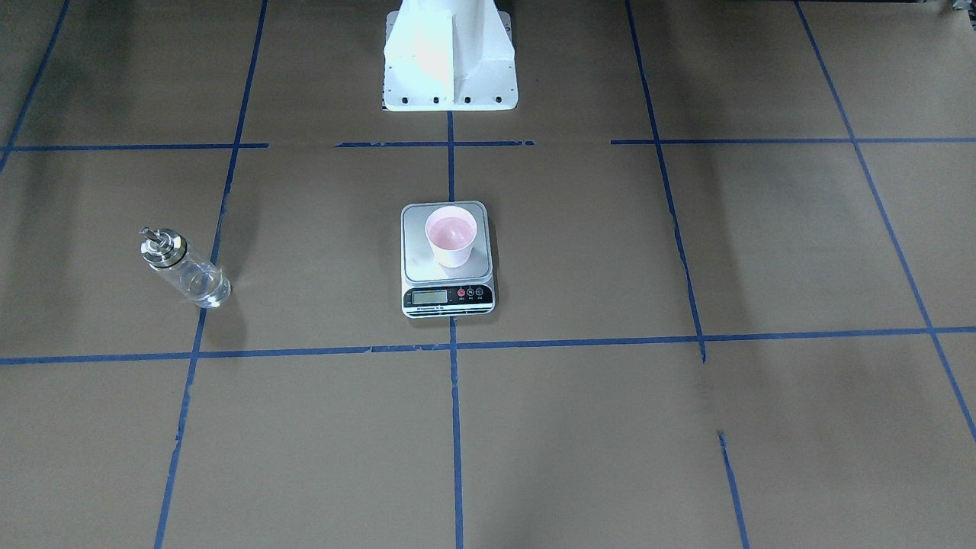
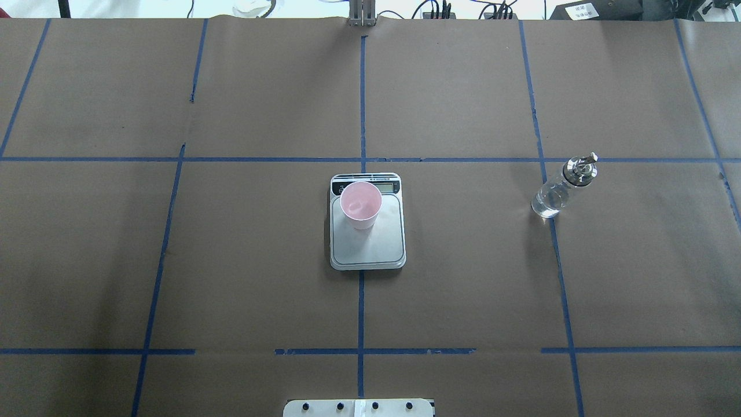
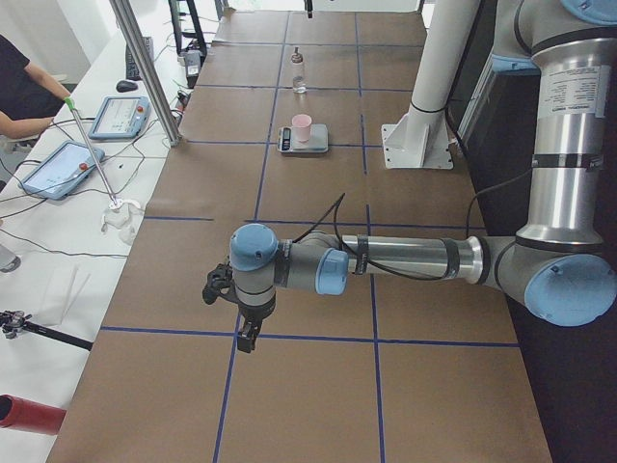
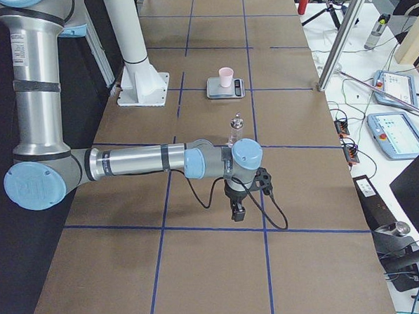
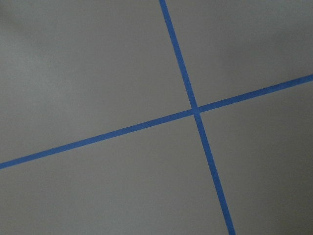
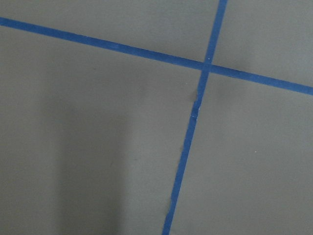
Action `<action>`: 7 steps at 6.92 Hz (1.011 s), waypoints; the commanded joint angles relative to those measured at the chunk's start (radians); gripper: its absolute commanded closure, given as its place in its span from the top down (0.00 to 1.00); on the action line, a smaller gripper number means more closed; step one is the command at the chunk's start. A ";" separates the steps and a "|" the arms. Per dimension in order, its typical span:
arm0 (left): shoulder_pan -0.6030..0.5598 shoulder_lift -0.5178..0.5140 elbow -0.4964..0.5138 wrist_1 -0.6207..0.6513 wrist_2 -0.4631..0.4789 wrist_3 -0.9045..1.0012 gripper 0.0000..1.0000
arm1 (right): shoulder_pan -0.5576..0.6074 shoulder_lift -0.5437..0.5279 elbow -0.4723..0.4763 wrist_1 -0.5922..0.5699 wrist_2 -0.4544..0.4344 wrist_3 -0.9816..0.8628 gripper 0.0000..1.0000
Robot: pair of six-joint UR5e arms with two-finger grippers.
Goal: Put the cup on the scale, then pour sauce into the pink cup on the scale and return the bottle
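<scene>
Worktop (image 2: 173, 260) in brown paper, crossed by blue tape lines. Scale (image 2: 367, 246) at centre. Bottle (image 2: 556, 194) upright, well apart toward the robot's right, clear sauce (image 2: 544, 204) inside. Pink cup (image 2: 360, 204) upright on the scale's platform, by the display. Left tool (image 3: 249, 340) and right tool (image 4: 238, 213) over bare ends, well apart from all three; spread of fingers impossible to tell.

You have the cup (image 2: 360, 204) on the scale (image 2: 370, 249), toward its display end, at the middle of the table (image 2: 231, 260). The bottle (image 2: 558, 194) stands well apart on the robot's right.
</scene>
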 commanded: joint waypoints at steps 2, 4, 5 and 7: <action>0.000 -0.010 0.008 0.018 0.000 -0.001 1.00 | 0.082 0.001 -0.034 0.060 0.081 0.009 1.00; 0.000 -0.015 -0.011 0.076 -0.003 -0.001 1.00 | 0.086 -0.005 -0.035 0.058 0.098 0.010 1.00; 0.000 -0.018 -0.018 0.096 -0.005 -0.016 1.00 | 0.088 -0.005 -0.035 0.060 0.098 0.021 1.00; 0.002 -0.021 -0.021 0.086 -0.047 -0.218 1.00 | 0.088 -0.005 -0.035 0.058 0.098 0.046 1.00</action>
